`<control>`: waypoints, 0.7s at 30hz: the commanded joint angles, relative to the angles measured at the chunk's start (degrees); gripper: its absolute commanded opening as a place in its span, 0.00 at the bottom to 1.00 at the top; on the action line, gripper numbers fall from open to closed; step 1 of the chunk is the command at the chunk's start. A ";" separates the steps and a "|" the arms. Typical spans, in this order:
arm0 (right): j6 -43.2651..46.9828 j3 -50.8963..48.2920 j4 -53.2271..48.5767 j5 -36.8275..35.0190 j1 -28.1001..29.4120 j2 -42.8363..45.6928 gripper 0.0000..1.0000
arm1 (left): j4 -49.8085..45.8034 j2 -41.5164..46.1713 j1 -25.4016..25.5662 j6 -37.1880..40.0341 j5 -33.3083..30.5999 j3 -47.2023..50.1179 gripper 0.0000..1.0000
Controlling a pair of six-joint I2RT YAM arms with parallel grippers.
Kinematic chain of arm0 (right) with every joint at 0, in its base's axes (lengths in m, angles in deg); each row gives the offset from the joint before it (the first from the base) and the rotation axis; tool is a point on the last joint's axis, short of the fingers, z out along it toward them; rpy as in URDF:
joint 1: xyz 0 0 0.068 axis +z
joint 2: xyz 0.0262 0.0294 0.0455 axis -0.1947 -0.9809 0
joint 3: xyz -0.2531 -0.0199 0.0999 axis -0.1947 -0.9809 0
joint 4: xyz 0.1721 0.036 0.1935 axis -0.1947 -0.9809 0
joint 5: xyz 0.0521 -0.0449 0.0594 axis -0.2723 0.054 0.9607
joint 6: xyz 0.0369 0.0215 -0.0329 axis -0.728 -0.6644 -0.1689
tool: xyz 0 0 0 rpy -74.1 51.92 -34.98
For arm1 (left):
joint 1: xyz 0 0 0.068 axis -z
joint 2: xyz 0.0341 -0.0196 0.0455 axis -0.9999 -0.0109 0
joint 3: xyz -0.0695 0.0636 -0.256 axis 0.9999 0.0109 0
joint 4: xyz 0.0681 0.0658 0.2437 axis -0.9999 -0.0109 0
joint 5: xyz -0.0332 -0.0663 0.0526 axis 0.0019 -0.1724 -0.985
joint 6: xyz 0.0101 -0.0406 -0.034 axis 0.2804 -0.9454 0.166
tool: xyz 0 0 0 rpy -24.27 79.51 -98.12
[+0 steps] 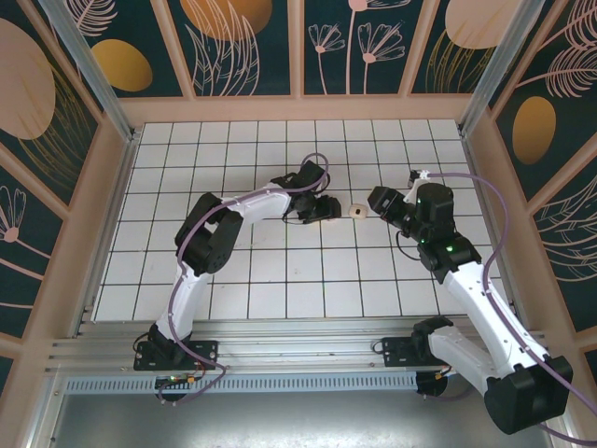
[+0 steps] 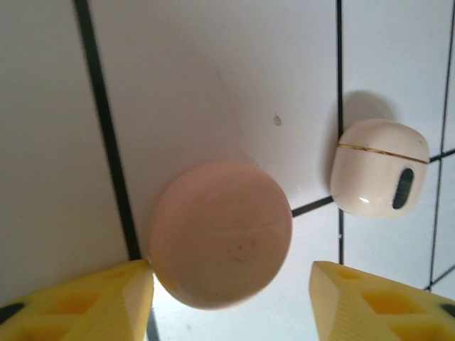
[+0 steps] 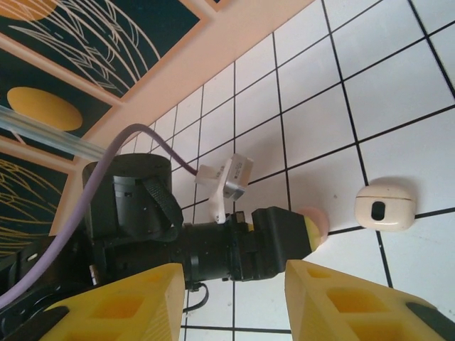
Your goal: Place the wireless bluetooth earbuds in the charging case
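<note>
The cream pod [image 1: 355,210] blocks the tiled gap between left end effector [image 1: 324,208] and right end effector [image 1: 375,199].

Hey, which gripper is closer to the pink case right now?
Left. The left gripper straddles the pink case, open, one finger on each side. The right gripper sits farther off, with the cream pod lying between it and the case.

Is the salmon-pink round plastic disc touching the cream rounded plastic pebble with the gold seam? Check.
No: a strip of bare white tile separates the disc from the pebble.
</note>
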State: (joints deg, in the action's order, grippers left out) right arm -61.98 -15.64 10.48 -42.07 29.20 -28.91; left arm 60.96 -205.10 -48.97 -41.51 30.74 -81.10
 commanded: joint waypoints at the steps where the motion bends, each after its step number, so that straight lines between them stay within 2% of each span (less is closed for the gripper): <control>1: 0.88 -1.65 0.00 -2.90 -0.22 1.20 0.43 | -5.73 5.59 -0.06 3.97 -7.28 -1.45 0.65; 5: 4.06 -3.91 3.11 -6.27 -0.38 0.58 0.47 | -7.28 13.98 -1.24 7.59 -15.61 1.79 0.76; 7: 6.49 -5.36 5.42 -9.43 -0.49 0.19 0.59 | -6.64 18.94 -2.62 8.84 -19.76 5.26 0.82; 9: 9.39 -7.60 8.76 -12.88 -1.11 -0.35 0.74 | -5.04 25.00 -4.76 10.04 -23.82 10.40 0.98; 10: 10.59 -8.59 10.26 -14.39 -1.55 -0.61 0.83 | -3.98 27.65 -5.99 10.54 -25.37 12.92 0.98; 11: 11.88 -9.81 12.37 -16.34 -2.31 -1.14 0.99 | -2.48 30.54 -7.56 11.37 -27.24 16.03 0.99; 16: 18.35 -16.80 25.81 -19.92 -7.71 -4.85 0.99 | 9.78 46.30 -16.01 15.45 -38.68 33.36 0.98; 20: 27.26 -21.88 37.89 -18.16 -10.83 -8.92 0.99 | 26.86 57.40 -19.20 21.49 -51.92 51.08 0.98; 21: 29.23 -22.77 39.88 -18.41 -11.20 -9.91 0.99 | 31.06 59.59 -20.06 24.18 -52.83 55.99 0.98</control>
State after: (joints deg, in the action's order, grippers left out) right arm -41.46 -36.32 37.08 -58.16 18.98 -37.09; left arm 77.92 -149.46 -68.30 -24.75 -11.60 -33.56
